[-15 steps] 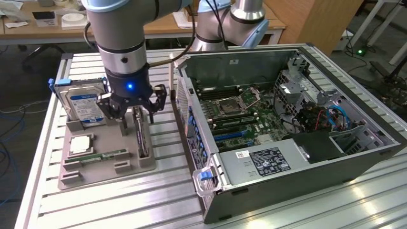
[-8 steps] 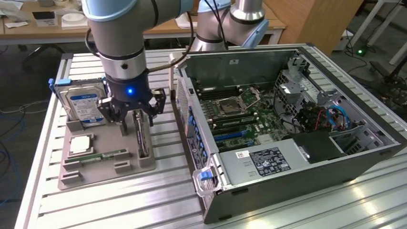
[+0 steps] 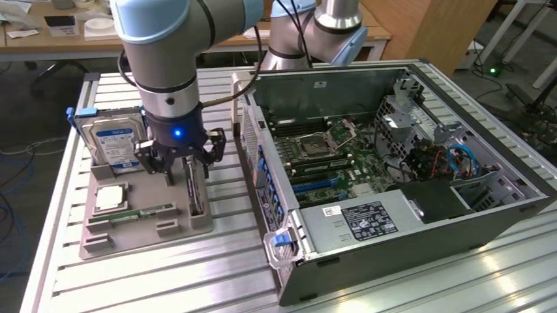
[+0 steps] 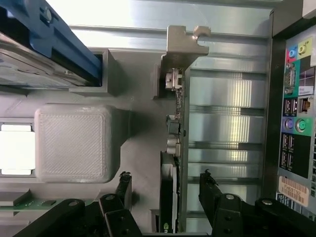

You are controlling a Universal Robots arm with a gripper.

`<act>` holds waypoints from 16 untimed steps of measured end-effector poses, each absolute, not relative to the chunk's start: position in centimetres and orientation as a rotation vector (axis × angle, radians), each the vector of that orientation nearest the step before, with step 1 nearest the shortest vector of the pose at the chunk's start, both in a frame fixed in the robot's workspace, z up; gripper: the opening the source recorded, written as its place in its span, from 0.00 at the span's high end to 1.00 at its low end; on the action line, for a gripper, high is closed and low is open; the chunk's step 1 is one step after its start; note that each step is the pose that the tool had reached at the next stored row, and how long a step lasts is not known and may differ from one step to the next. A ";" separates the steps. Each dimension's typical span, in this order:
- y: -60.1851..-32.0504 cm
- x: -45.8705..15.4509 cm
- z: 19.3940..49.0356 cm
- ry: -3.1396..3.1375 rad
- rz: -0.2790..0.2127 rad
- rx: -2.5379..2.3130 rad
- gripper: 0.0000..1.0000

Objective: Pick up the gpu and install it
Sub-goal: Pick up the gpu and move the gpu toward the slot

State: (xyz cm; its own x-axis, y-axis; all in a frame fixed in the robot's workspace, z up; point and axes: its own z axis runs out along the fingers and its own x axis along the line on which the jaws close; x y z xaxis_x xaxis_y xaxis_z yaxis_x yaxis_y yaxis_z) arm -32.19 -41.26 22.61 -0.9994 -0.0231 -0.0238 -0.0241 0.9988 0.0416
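Black fingers (image 4: 211, 192) of the pincer (image 4: 165, 178) are sitting closest to the wrist camera, spread wide and released. One is standing on each side of the graphics card (image 4: 176, 143) without touching it. That card is standing on edge in a slot of the grey tray (image 4: 143, 113), so only its thin rim and silver bracket (image 4: 182, 47) are showing. Its near end is disappearing behind the pincer's body, and its face is too edge-on to make out.

In the exterior view the arm (image 3: 165, 59) is hanging straight down over the tray (image 3: 148, 238), and the pincer (image 3: 187, 173) is covering the upper end of the card (image 3: 195, 195). Around the card, a hard drive (image 3: 113, 140) is standing at ten o'clock, a processor chip (image 3: 111, 197) is lying at nine o'clock and a memory stick (image 3: 139, 213) at eight o'clock. At three o'clock an open computer case (image 3: 392, 189) is lying on the slatted tabletop (image 3: 174, 283), its wall rising just beside the tray.
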 end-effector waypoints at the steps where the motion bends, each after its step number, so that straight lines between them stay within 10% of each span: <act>1: -41.3 -32.2 22.4 3.117 0.065 -0.036 0.34; 16: -41.3 -32.2 21.3 3.117 0.065 -0.032 0.34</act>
State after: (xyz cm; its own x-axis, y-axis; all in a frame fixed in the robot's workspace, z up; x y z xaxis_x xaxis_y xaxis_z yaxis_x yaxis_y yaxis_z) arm -32.20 -41.26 21.29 -0.9995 -0.0202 -0.0238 -0.0212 0.9989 0.0416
